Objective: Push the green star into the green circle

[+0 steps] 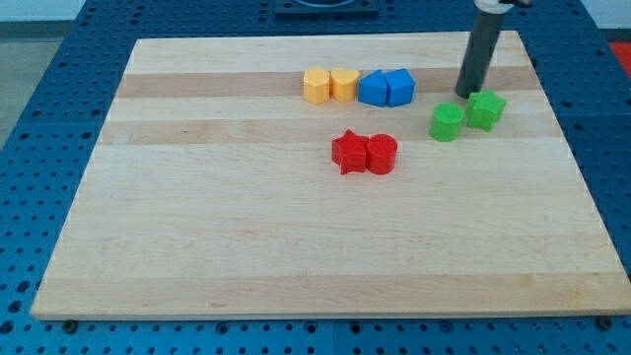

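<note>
The green star (485, 108) sits on the wooden board at the view's upper right. The green circle (447, 121) lies just to its left and slightly lower, close to it or just touching. My dark rod comes down from the view's top, and my tip (461, 95) rests on the board just above the gap between the two green blocks, next to the star's upper left edge.
Two yellow blocks (329, 85) and two blue blocks (386, 88) form a row to the left of my tip. A red star (348, 151) touches a red circle (382, 154) near the board's middle. The board's right edge (562, 148) is near the star.
</note>
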Controlling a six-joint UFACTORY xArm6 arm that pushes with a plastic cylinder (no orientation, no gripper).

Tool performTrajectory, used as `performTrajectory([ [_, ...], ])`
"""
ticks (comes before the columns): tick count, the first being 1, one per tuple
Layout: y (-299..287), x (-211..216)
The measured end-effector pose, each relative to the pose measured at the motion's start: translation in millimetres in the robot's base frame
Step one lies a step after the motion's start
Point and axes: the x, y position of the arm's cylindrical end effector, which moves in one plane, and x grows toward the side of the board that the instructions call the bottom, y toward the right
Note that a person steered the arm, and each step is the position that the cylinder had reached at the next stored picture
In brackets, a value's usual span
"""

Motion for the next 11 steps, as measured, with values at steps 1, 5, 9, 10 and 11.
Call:
performTrajectory([
  [1, 20.9, 0.0],
  [5, 30.1, 19.8],
  [9, -4.9, 25.2],
  [10, -9.6, 25.2],
  [11, -15.4, 25.2],
])
